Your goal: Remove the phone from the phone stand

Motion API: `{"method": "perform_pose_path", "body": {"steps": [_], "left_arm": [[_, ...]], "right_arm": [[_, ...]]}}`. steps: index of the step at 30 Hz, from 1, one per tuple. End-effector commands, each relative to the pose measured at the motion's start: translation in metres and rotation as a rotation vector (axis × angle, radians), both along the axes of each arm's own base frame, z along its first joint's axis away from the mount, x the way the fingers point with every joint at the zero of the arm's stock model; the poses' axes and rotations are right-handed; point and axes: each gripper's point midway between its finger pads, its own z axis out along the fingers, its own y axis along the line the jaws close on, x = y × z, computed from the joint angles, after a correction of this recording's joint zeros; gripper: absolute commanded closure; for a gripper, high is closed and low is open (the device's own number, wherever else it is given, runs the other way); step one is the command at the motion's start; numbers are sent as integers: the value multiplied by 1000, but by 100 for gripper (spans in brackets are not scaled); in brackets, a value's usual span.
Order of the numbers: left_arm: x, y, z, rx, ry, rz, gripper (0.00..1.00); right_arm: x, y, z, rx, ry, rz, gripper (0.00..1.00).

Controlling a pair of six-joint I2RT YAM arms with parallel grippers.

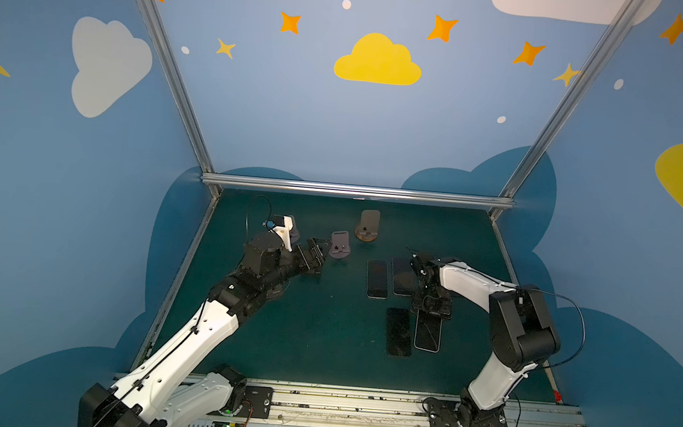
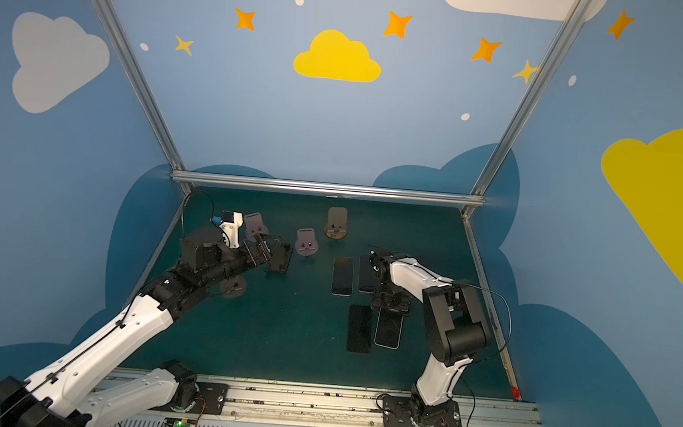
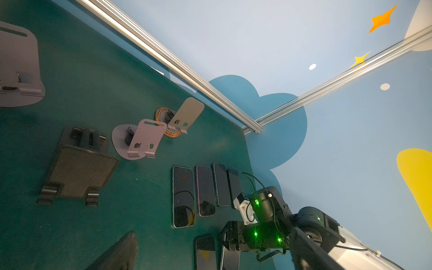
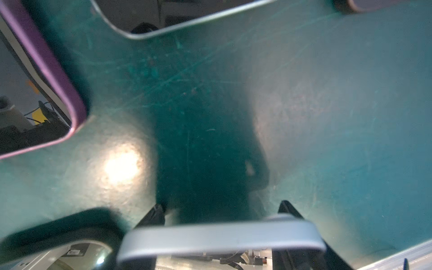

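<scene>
- Your right fingers (image 4: 287, 209) are closed on the short end of a silver phone (image 1: 427, 338). In the right wrist view you can see its pale rounded edge squeezed between them.
- In both top views the silver phone points away from the fingers toward the front of the green surface (image 1: 300, 344). It is well apart from every stand.
- You cannot tell if the silver phone touches the surface or hangs just over it.
- A black phone (image 1: 398, 331) lies flat just beside the silver phone, on its left.
- Farther back, a row of phones (image 3: 183, 196) lies flat, side by side, screens up. Your right arm covers part of the row in the top views.
- Your left fingers (image 3: 121, 250) are spread wide open and hold nothing. You see them as dark shapes at the edge of the left wrist view.
- The black stand (image 3: 79, 168) sits on the surface close in front of your left fingers. You cannot tell if they touch it.
- A grey stand (image 1: 339, 245) stands near the black stand, toward the back.
- A stand with a round wood foot (image 1: 368, 225) stands behind the grey stand, close to the back rail.
</scene>
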Motion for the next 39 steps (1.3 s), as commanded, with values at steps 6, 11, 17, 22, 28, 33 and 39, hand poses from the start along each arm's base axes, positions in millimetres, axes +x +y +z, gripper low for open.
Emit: {"method": "perform_pose_path", "body": {"steps": [6,11,17,22,28,33,39], "left_arm": [[-3,-4,2,-6,-12,-15,0],[-4,-4,4,-5,-18,-16,0],[-4,-6,3,0,-21,-19,0],[-6,-7,3,7,-20,-26,0],[-5,-9,-1,14,-10,-31,0],[-6,-10,0,26,-17,-38,0],[-2,10,10,129,-83,38,0]], "right_arm": [[-32,19,-17,71,140,0,29],[-36,20,-17,88,134,-4,26],[-36,19,-19,77,137,14,25],[-40,15,-18,68,141,16,21],[-48,15,-19,88,158,30,21],[-40,16,-8,98,120,50,21],[-10,17,66,116,-84,96,16]]}}
